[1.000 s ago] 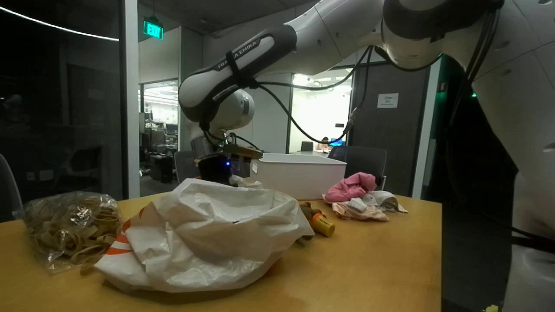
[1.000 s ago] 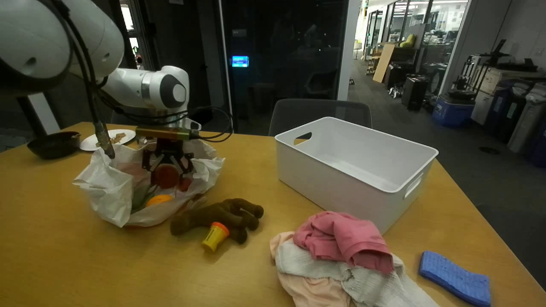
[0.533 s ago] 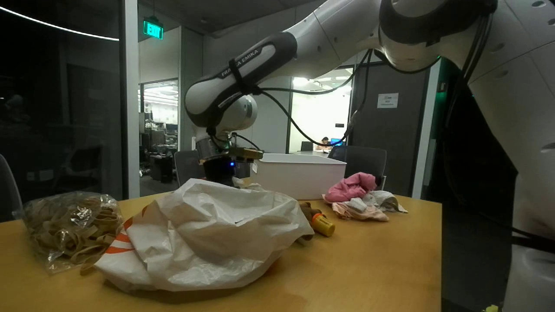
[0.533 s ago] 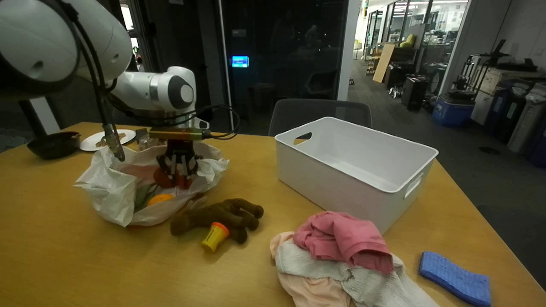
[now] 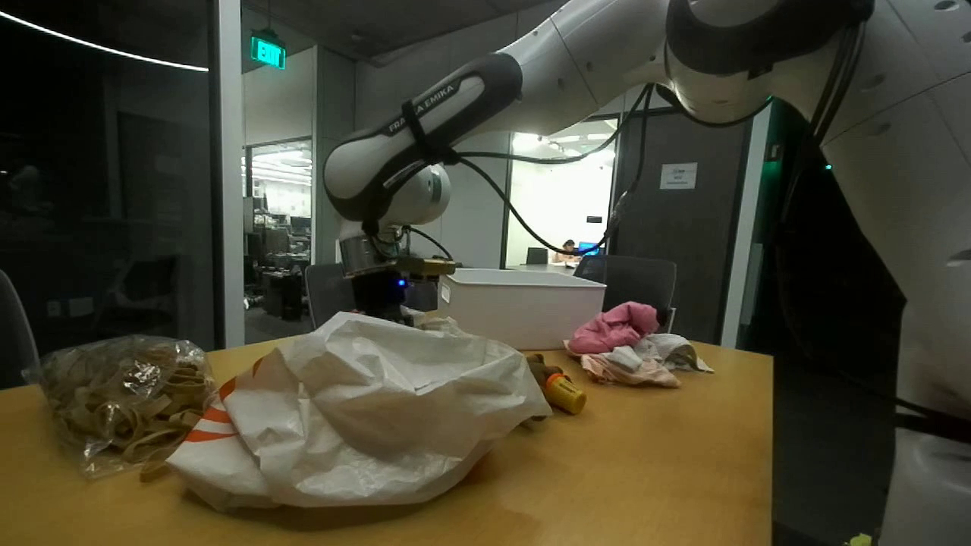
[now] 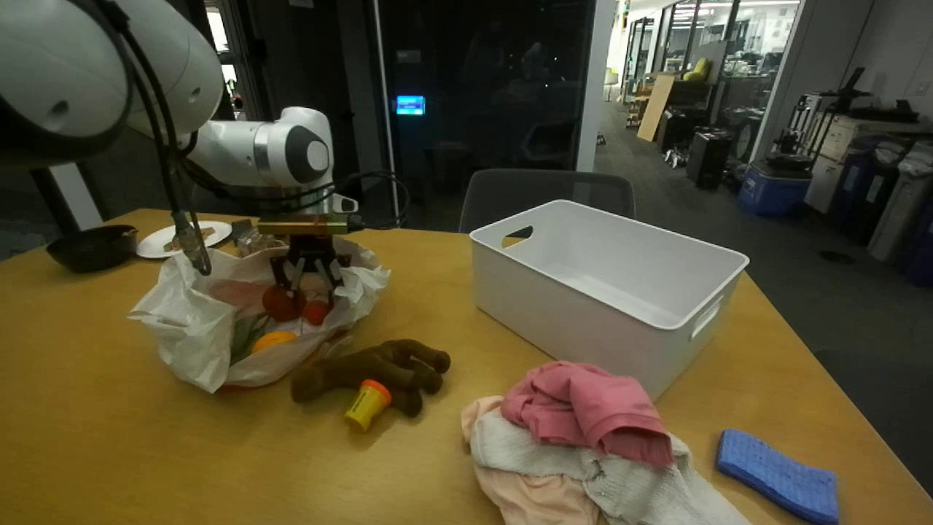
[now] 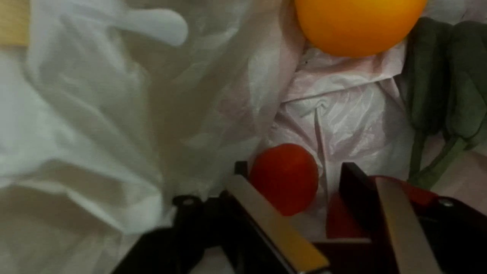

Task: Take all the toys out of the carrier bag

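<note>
The white carrier bag [image 6: 191,324] lies on the table, its mouth facing up. In the wrist view it holds an orange ball [image 7: 359,26], a small red ball [image 7: 284,179], a larger red thing [image 7: 340,220] and a dark green toy [image 7: 430,76]. My gripper [image 6: 316,297] is in the bag's mouth with fingers apart. In the wrist view, the small red ball shows between the fingertips [image 7: 295,169], with a gap to the right finger. The right finger partly hides the larger red thing. A brown plush toy [image 6: 379,368] and a yellow tub [image 6: 368,405] lie outside, beside the bag.
A white box [image 6: 576,313] stands near the plush toy. A pile of pink and white cloths [image 6: 583,415] and a blue cloth [image 6: 776,474] lie in front of it. A black pan [image 6: 91,248], white plate [image 6: 153,244] and clear bag of tan bands [image 5: 129,402] are also around.
My gripper has moved sideways, away from over the larger red thing toward the small red ball. Half a second ago it was lower with fingers closer together; now it is slightly raised and wider.
</note>
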{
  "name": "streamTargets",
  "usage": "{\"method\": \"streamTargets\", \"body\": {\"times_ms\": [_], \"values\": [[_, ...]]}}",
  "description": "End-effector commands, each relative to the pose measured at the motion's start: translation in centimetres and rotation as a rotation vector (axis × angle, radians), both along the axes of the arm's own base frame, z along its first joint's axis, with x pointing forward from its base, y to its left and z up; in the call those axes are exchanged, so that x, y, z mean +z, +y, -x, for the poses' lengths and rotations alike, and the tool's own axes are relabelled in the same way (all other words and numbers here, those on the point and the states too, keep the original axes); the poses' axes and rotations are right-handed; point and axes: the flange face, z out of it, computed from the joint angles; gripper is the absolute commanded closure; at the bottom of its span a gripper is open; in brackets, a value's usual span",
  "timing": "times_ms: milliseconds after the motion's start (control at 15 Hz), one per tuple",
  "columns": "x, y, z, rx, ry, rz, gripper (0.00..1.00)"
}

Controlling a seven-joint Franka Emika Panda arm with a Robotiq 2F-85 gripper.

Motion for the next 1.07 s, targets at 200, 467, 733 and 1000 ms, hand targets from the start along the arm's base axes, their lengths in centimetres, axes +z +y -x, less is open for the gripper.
{"method": "streamTargets", "body": {"times_ms": [200, 467, 733, 1000], "values": [[-0.6, 0.1, -1.2, 0.042, -0.071, 0.08, 0.0], [-0.3, -0.4, -1.1, 0.019, -0.059, 0.084, 0.34], [0.6, 0.0, -0.6, 0.009, -0.077, 0.077, 0.65], [1.2, -0.1, -0.5, -0.014, -0.081, 0.106, 0.78]]}}
